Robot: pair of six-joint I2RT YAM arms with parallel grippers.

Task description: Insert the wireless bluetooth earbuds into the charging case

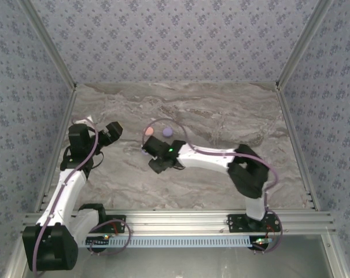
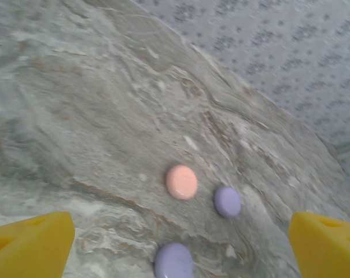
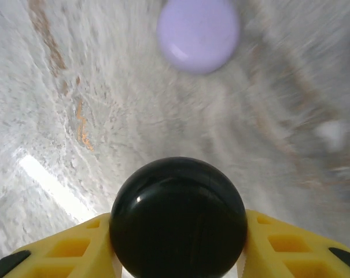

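My right gripper [image 3: 178, 246] is shut on a glossy black round charging case [image 3: 178, 217], one yellow finger pressed against each side of it. A lavender round case [image 3: 198, 33] lies on the marble table ahead of it, blurred. In the top view the right gripper [image 1: 151, 155] sits left of the table's centre, near a pink case [image 1: 148, 132] and a lavender case [image 1: 168, 131]. My left gripper [image 2: 181, 238] is open and holds nothing. It looks down at the pink case [image 2: 181, 182] and two lavender cases [image 2: 227, 201] [image 2: 173, 260]. The earbuds are out of view.
The marble tabletop [image 1: 221, 116] stretches away behind and to the right of the cases. Patterned walls close it in at the back and on both sides. The left arm [image 1: 76, 156] stands near the left wall. An aluminium rail [image 1: 180, 220] runs along the near edge.
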